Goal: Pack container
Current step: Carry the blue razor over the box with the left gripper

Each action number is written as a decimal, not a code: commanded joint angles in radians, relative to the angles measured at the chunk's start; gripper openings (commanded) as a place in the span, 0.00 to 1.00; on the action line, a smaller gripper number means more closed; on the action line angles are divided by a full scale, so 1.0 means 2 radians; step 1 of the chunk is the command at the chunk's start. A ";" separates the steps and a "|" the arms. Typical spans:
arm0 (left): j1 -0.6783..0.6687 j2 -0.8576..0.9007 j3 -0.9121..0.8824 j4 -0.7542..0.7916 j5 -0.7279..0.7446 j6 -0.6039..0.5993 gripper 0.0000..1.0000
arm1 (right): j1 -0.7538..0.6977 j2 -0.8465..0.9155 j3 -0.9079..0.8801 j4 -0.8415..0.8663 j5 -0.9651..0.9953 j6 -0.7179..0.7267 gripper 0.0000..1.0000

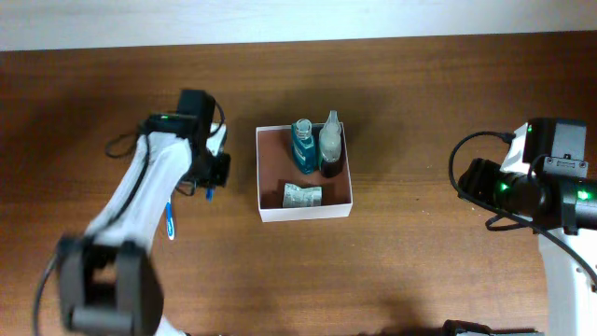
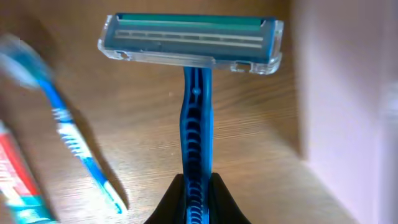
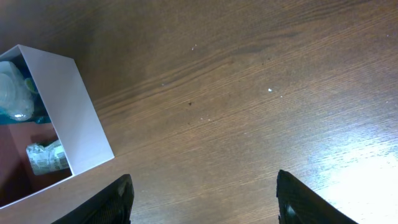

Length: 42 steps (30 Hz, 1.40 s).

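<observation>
The container (image 1: 270,213) is a shallow white-walled box with a reddish-brown inside, at the table's middle; its wall also shows in the right wrist view (image 3: 74,118). It holds a blue bottle (image 1: 302,146), a clear-topped dark bottle (image 1: 331,142) and a small crumpled packet (image 1: 302,195). My left gripper (image 2: 197,190) is shut on a blue razor (image 2: 196,112), just left of the container's wall (image 2: 348,93); the razor's head points away from the fingers. My right gripper (image 3: 202,193) is open and empty over bare wood, right of the container.
A blue-and-white toothbrush (image 2: 74,137) lies on the table left of the razor, also seen from overhead (image 1: 171,220). A red-and-white tube (image 2: 18,180) lies at the left wrist view's lower left edge. The right arm (image 1: 550,187) stands at the far right.
</observation>
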 commanded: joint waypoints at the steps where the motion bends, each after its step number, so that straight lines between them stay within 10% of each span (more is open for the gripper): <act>1: -0.041 -0.090 0.014 0.005 0.023 0.029 0.00 | -0.003 0.000 -0.002 0.000 -0.001 -0.005 0.66; 6: -0.136 -0.115 0.010 0.026 0.023 0.172 0.00 | -0.003 0.000 -0.002 0.000 -0.001 -0.005 0.66; 19: -0.198 -0.051 -0.001 0.048 0.020 0.213 0.00 | -0.003 0.000 -0.002 0.000 -0.001 -0.005 0.66; 42: -0.189 -0.011 -0.002 0.093 -0.055 -0.103 0.00 | -0.003 0.000 -0.002 0.000 0.000 -0.006 0.66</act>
